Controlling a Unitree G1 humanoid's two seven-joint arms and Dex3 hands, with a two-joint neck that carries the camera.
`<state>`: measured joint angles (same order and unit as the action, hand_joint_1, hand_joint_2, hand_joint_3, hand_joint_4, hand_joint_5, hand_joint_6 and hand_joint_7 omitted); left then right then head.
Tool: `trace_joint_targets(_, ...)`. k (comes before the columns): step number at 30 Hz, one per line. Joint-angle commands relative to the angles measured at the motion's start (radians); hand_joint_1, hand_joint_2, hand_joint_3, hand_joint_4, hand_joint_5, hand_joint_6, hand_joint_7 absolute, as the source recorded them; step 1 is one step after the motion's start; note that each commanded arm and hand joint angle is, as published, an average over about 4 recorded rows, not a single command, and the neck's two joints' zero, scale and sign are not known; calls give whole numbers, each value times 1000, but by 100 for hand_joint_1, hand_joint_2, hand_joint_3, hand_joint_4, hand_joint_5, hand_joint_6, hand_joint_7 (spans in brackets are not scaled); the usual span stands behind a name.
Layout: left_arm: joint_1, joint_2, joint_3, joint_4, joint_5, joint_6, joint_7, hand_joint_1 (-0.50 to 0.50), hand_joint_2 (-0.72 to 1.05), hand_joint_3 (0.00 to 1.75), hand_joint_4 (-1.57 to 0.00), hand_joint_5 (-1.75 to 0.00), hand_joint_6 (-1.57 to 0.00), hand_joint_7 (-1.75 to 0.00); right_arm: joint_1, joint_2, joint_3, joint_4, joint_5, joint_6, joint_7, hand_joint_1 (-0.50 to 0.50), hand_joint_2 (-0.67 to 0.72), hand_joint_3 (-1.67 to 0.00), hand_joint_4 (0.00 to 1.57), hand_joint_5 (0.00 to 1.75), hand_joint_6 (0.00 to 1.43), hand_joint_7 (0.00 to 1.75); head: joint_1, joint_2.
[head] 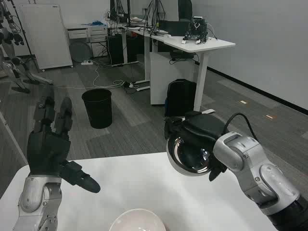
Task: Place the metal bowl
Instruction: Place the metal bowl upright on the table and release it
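My right hand (196, 131) grips the rim of a shiny metal bowl (189, 157) and holds it tilted in the air above the far right part of the white table (144, 183), its hollow facing me. My left hand (50, 149) is raised over the table's left side, fingers spread upward and thumb sticking out, holding nothing. A white bowl (137, 220) sits on the table at the bottom edge of the view, partly cut off.
Beyond the table stand a black waste bin (98, 108), a black bag (181, 97) and white desks (192, 45) with equipment. Cables lie on the grey floor. A whiteboard (45, 36) is at the back left.
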<state>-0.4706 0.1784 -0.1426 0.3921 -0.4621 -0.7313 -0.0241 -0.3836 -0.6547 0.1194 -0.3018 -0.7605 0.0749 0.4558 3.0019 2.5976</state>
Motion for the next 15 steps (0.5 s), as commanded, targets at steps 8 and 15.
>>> trace_joint_targets(8,-11,-2,-2,8,-3,-7,-2,-50,-72,7,0,0,0,0,4,6,-6,4,-5,17,15,-33,-54,-151,108,155,131,119,-7,-1)
trace_joint_targets(15,-20,-2,-2,21,-3,-7,-2,-50,-72,4,0,0,0,0,-3,6,-5,9,-5,17,15,-33,-54,-151,108,155,131,119,-12,-13)
